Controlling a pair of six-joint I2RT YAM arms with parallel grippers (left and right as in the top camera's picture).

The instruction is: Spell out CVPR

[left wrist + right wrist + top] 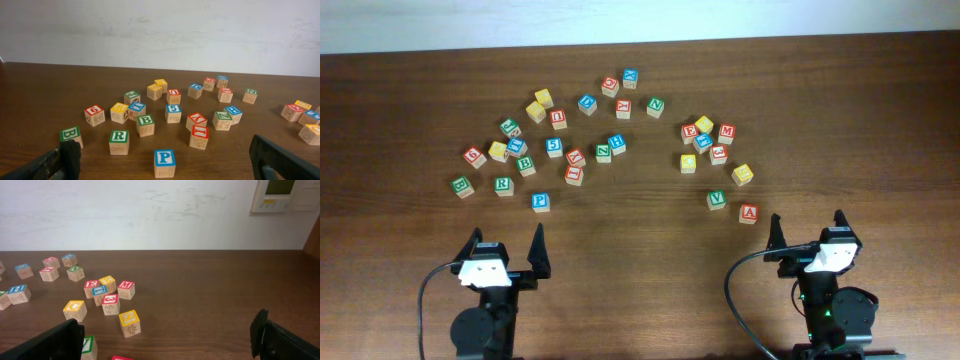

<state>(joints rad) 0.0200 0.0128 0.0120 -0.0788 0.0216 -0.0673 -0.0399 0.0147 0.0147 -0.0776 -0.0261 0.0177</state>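
Both arms are sitting at the near edge of the table (640, 290). The left gripper (507, 250) is holding its fingers wide apart with nothing between them, and the right gripper (807, 232) is doing likewise. The overhead view is showing the letter blocks scattered in two groups farther out. The blue P block (540, 201) is lying nearest the left gripper, with the green R block (504, 185) just left of and beyond it. The green V block (717, 200) is sitting near a red A block (749, 213), ahead of the right gripper. Only the right wrist view is making the yellow C block (75, 310) readable, and it alone is showing a wall panel (282, 195).
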